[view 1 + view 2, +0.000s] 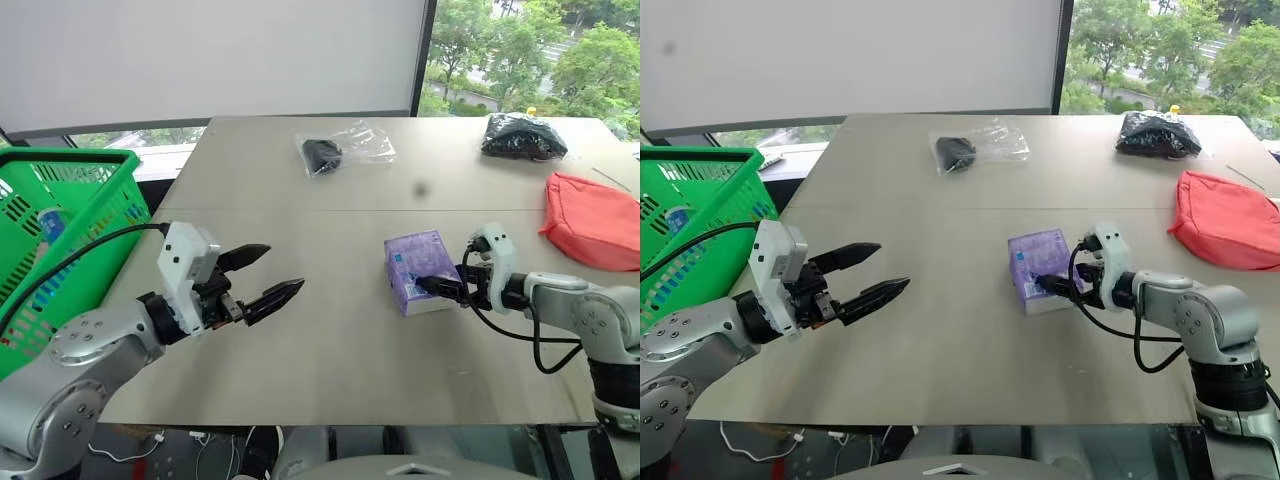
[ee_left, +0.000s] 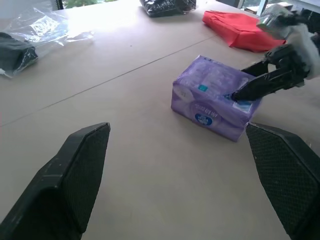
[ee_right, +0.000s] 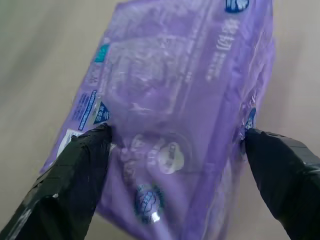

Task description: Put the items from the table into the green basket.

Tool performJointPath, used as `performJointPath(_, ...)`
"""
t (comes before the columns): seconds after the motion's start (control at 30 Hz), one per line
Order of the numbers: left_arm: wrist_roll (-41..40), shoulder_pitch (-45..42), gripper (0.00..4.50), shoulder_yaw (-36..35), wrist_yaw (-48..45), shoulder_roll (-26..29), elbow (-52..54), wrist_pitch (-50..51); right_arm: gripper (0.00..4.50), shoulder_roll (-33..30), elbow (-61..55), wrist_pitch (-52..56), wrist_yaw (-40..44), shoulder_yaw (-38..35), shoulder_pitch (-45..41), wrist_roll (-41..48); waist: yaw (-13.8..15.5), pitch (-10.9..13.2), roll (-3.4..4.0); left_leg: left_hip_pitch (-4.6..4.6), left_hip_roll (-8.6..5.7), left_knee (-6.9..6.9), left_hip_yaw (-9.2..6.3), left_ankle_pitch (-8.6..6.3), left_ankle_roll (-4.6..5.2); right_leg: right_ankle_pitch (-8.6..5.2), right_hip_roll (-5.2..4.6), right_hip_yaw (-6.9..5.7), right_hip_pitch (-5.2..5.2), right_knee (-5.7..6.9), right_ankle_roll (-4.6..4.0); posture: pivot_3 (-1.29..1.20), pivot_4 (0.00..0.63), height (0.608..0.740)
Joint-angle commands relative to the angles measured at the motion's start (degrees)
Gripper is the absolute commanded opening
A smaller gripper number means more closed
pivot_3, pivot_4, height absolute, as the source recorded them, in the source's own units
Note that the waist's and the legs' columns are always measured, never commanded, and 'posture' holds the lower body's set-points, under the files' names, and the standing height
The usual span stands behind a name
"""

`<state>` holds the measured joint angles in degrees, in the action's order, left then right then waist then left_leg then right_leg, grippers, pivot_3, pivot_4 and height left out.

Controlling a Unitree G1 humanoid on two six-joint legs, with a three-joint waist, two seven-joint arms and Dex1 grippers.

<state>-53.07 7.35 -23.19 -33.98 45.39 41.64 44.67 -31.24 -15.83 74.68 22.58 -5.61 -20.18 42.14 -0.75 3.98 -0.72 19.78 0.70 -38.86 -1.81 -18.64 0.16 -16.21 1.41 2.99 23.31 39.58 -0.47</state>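
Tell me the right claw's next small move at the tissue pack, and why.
Probably close the right claw on the purple tissue pack. In the right wrist view its two fingers stand open on either side of the pack, which lies on the table, so a squeeze should secure it for the green basket.

Both head views look forward and down over the tabletop (image 1: 330, 330) from above its near edge, the green basket (image 1: 60, 230) at nine o'clock. The left wrist view looks low across the tabletop toward the purple tissue pack (image 2: 212, 97), at middling range. The right wrist view sits right against that same pack, which every view shares.
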Motion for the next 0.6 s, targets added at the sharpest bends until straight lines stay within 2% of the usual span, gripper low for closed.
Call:
performJointPath(0.03,-1.9,0.9,4.50,-2.3,-1.2,0.8,2.7,-1.1,3.76,0.8,2.6,5.3,-1.2,-0.9,-1.8,0.2,0.0,-0.1,-0.13,0.00,0.00,0.00,0.00,0.00,0.00,0.00,0.00,0.00,0.00,0.00,0.00,0.03,0.025,0.740)
performJointPath(0.07,-3.0,1.5,4.50,-2.9,-1.8,0.9,3.1,-1.0,3.06,1.1,2.8,6.2,-0.9,-0.9,-2.1,0.5,0.0,-0.1,-0.14,0.00,0.01,0.00,-0.01,0.00,0.00,0.00,0.00,0.00,0.00,0.00,0.00,0.03,0.025,0.740)
performJointPath(0.13,-6.3,3.2,4.50,-4.3,-4.0,1.0,4.9,-1.1,2.60,1.7,3.0,6.5,-0.8,-0.6,-2.3,0.0,-0.2,-0.2,-0.17,-0.01,0.01,0.00,0.00,0.00,0.00,0.00,0.00,0.00,0.00,0.00,0.00,0.04,0.026,0.740)
performJointPath(0.3,-10.9,4.4,4.50,-5.4,-6.5,2.2,6.0,-1.2,0.52,2.1,3.2,6.4,-1.0,-0.8,-2.0,-1.0,-0.2,-0.3,-0.25,-0.04,0.04,0.00,0.01,0.00,0.00,0.00,0.02,0.01,-0.01,0.03,0.00,0.04,0.029,0.740)
performJointPath(0.4,-11.1,4.5,4.50,-5.1,-7.0,3.1,5.7,-1.4,0.16,2.3,2.7,6.6,-1.0,-1.0,-1.6,-1.2,-0.2,-0.4,-0.16,-0.07,0.04,0.00,0.04,0.00,0.00,-0.04,0.05,0.03,-0.07,0.11,0.05,0.04,0.029,0.740)
performJointPath(0.6,-9.9,3.4,4.50,-3.5,-7.0,3.6,4.7,-1.8,0.13,3.6,2.0,7.0,-1.4,-2.9,-1.3,-0.9,-0.2,-0.4,-0.17,-0.08,0.07,0.00,0.03,0.00,0.00,-0.03,0.11,0.03,-0.10,0.09,0.04,0.01,0.027,0.740)
